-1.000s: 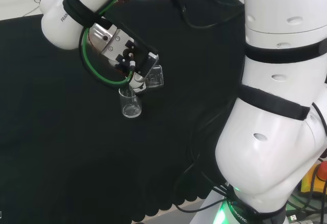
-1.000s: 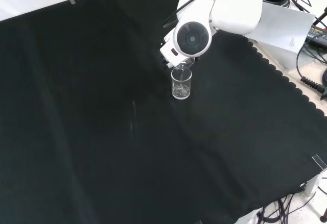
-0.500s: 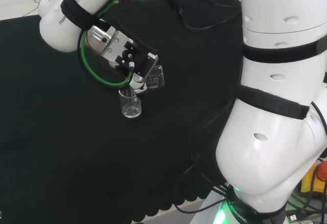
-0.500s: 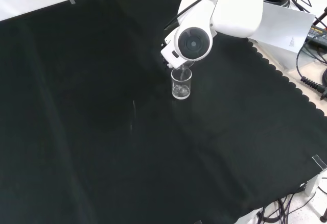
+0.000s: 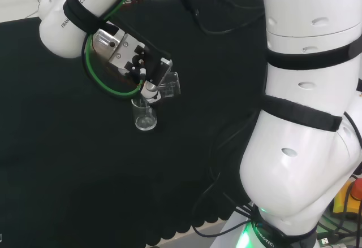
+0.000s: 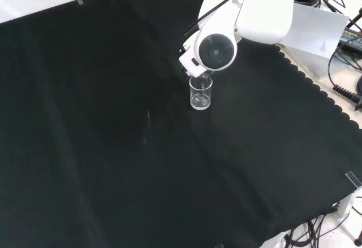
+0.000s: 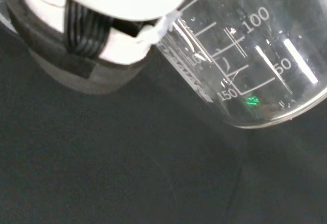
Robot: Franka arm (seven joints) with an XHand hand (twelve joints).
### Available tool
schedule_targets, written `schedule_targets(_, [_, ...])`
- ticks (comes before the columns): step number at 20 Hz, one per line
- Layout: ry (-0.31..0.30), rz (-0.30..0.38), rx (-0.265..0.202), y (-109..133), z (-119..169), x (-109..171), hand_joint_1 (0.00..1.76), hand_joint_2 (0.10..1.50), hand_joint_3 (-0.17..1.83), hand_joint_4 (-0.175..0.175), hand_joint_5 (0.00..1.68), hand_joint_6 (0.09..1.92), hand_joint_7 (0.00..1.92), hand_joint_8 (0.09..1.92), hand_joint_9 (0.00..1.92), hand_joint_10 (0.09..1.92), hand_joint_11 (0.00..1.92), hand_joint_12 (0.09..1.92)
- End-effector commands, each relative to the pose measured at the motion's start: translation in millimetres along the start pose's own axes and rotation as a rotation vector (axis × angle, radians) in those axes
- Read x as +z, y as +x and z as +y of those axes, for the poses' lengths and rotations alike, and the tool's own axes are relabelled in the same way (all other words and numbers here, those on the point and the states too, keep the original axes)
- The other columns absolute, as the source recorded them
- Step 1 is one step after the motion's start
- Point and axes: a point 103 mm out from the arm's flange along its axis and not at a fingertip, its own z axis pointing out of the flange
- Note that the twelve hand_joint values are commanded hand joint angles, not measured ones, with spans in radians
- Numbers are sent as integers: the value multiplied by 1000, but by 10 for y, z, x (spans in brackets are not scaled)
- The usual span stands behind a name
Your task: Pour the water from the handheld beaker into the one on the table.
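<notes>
— Head view? The black and white hand [image 5: 148,77], fingers curled round a tilted clear glass beaker [image 5: 169,84], is held slightly above the small clear table beaker [image 5: 145,116].

— Front view? The table beaker [image 6: 200,94] stands below the arm's link.

— Wrist view? The tilted beaker [image 7: 245,60] looks nearly drained; pouring seems about done.

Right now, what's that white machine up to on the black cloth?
The robot arm's hand holds a clear glass beaker, tipped over a second beaker that stands upright on the black cloth. It is set to pour from one into the other. Whether water is running just now is too hard to tell, since both are clear glass.
</notes>
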Motion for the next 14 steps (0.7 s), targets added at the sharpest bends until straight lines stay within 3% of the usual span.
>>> schedule_targets(1, [3, -13, 0, 42, -7, -46, 1166, 731, 495, 23, 1319, 527, 1577, 221, 1691, 87, 1553, 611])
schedule_targets(14, [12, -51, 15, 97, -44, -126, 1166, 730, 498, 28, 1319, 527, 1581, 212, 1691, 87, 1554, 609])
